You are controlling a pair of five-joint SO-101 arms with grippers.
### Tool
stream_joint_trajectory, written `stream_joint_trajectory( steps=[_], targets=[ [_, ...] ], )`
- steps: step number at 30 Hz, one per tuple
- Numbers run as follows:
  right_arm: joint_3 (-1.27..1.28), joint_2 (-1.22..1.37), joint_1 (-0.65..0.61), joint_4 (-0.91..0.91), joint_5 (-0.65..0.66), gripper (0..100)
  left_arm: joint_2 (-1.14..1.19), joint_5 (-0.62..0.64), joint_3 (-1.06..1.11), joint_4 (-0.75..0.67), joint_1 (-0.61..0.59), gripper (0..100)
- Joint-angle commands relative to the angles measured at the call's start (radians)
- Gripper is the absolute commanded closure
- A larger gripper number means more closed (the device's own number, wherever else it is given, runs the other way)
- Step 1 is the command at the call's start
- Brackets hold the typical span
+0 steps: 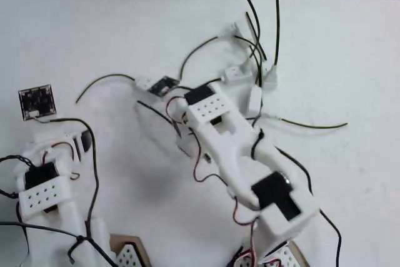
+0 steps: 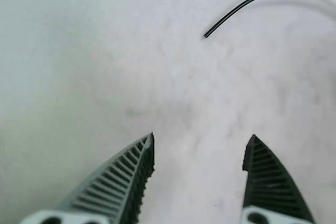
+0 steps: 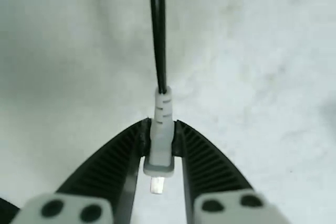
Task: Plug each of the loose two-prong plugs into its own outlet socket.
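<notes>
Plug point(image 3: 159, 135): small white body, pinched on both flat sides by my right gripper point(image 3: 160, 124) over the table point(image 3: 273, 66), metal end toward the wrist.
Handling: I judge it light, rigid and smooth, so apt to twist.
Cable point(image 3: 157, 30): thin and springy; may tug sideways.
Hold: mid-body, as now.
Left gripper point(image 2: 201, 137): spread wide, empty.

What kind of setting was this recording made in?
Likely a robotics lab bench: a white table strewn with wired plugs, a bare circuit board, and the right tool shut on a plug.
</notes>
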Motion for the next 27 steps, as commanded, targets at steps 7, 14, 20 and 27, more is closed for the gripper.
stream_joint_trajectory(
  steps=[7, 14, 20, 27],
  targets=[
    [0.106, -0.423, -0.070, 0.004, -0.193, 98.1, -0.022, -0.002, -0.029, -0.017, 0.070, 73],
    [0.400, -0.676, -0.110, -0.275, -0.241, 98.1, -0.022, 0.000, -0.037, -0.063, 0.208, 72],
    [0.634, -0.820, -0.110, -0.552, -0.242, 98.1, -0.022, 0.002, -0.043, -0.169, 0.358, 72],
    [0.795, -0.954, -0.111, -0.720, -0.295, 98.1, -0.022, 0.150, -0.104, -0.209, 0.489, 72]
  ],
)
